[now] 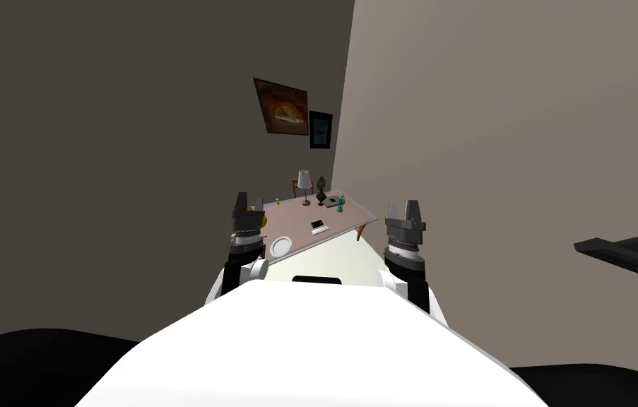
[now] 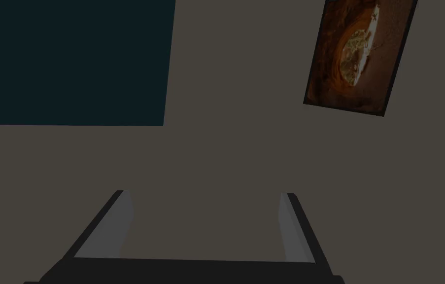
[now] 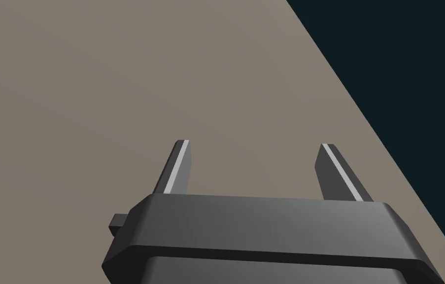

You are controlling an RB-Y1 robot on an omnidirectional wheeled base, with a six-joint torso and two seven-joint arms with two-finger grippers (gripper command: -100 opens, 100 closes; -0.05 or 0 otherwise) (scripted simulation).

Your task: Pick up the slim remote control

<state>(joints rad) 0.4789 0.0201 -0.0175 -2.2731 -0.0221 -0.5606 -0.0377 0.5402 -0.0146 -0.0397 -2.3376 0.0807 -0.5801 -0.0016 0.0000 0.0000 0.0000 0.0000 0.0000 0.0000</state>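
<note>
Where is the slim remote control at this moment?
In the head view the slim remote control lies on the table, near its middle, right of the white plate and nearer me than the lamp.

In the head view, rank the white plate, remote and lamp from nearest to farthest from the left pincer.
1. White plate, near end of the table, by the left pincer.
2. Remote, mid-table.
3. Lamp, far end.
</note>
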